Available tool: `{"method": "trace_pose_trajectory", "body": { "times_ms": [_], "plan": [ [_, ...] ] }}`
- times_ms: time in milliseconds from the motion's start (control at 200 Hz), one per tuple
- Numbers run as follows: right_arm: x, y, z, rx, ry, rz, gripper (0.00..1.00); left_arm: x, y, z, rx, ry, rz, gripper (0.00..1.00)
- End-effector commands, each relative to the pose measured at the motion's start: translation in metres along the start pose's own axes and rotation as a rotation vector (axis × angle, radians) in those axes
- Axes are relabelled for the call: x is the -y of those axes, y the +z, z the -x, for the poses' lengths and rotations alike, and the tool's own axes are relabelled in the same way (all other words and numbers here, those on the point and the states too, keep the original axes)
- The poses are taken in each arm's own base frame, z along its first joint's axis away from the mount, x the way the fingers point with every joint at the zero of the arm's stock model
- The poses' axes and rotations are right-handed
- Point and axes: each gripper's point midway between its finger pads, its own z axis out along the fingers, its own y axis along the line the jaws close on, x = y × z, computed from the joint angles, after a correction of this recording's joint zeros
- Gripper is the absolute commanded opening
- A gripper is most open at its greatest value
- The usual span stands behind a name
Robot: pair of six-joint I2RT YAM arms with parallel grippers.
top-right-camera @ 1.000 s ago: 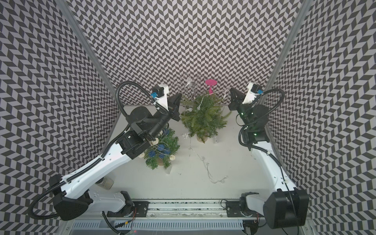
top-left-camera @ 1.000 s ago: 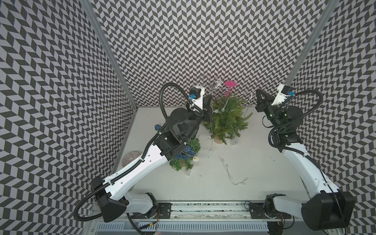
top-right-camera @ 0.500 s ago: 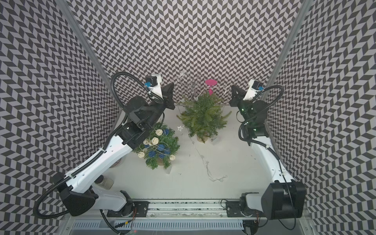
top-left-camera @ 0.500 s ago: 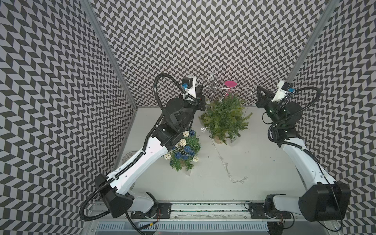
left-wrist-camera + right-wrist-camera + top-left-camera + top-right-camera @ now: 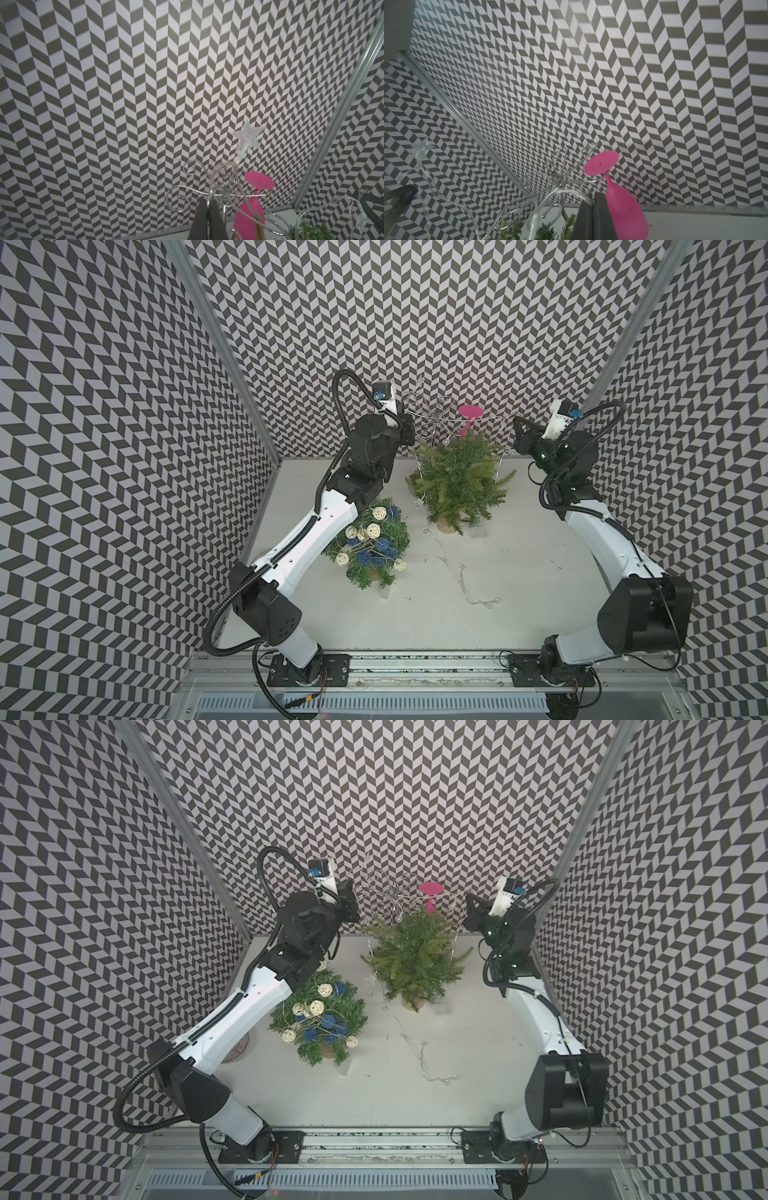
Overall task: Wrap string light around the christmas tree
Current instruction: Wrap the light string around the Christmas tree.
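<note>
The left hand [image 5: 407,430] has its fingers pressed together, clamped on the clear wire of the string light [image 5: 460,572]; its wrist view shows the wire rising out of the closed tips to a small star bulb. The right hand [image 5: 517,423] is likewise shut on the same wire, which loops out from its tips. Both hands hang high near the back wall, facing each other, with the bare christmas tree [image 5: 457,485] between and below them, about equally near to each. The held stretch of wire runs side to side between the hands, at about the height of the tree's top; whether it passes behind the tip or above it cannot be told. On the left hand's side a strand drops past the branches, and slack trails forward across the table [image 5: 540,593]. Likely the next move carries this span down and around the tree. A decorated tree [image 5: 370,543] stands beneath the left arm, and a wire rack [image 5: 432,418] with a pink glass [image 5: 470,414] stands behind.
</note>
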Motion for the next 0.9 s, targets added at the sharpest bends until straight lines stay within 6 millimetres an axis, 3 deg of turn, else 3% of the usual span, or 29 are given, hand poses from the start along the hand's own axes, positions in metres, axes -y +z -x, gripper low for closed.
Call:
{"method": "trace_pose_trajectory", "body": {
  "times_ms": [0, 50, 135, 200, 355, 516, 741, 776, 851, 896],
  "plan": [
    [0.007, 0.003, -0.009, -0.048, -0.026, -0.030, 0.00, 0.002, 0.002, -0.013, -0.080, -0.022, 0.013, 0.00],
    [0.014, 0.007, -0.015, -0.065, -0.016, -0.050, 0.00, 0.001, 0.002, -0.017, -0.089, -0.017, 0.028, 0.00],
    [0.008, 0.020, -0.031, -0.144, 0.004, 0.021, 0.00, -0.008, 0.011, -0.027, -0.121, 0.000, 0.086, 0.00],
    [0.006, 0.023, -0.043, -0.188, 0.024, 0.047, 0.00, -0.005, 0.018, -0.038, -0.155, 0.003, 0.064, 0.00],
    [-0.001, 0.003, -0.052, -0.179, 0.009, 0.047, 0.00, 0.021, 0.011, -0.044, -0.170, -0.006, -0.045, 0.00],
    [0.008, -0.007, -0.085, -0.271, 0.026, 0.011, 0.00, 0.020, 0.003, -0.042, -0.165, -0.014, -0.051, 0.00],
    [-0.006, -0.027, -0.094, -0.291, 0.051, 0.067, 0.00, 0.025, 0.006, -0.045, -0.183, -0.011, -0.085, 0.00],
    [-0.008, -0.029, -0.096, -0.295, 0.051, 0.080, 0.04, 0.028, 0.005, -0.046, -0.181, -0.014, -0.102, 0.00],
    [-0.010, -0.034, -0.093, -0.294, 0.042, 0.074, 0.27, 0.034, 0.002, -0.048, -0.178, -0.026, -0.140, 0.00],
    [-0.013, -0.038, -0.089, -0.284, 0.038, 0.072, 0.35, 0.036, 0.002, -0.045, -0.175, -0.027, -0.148, 0.00]
  ]
}}
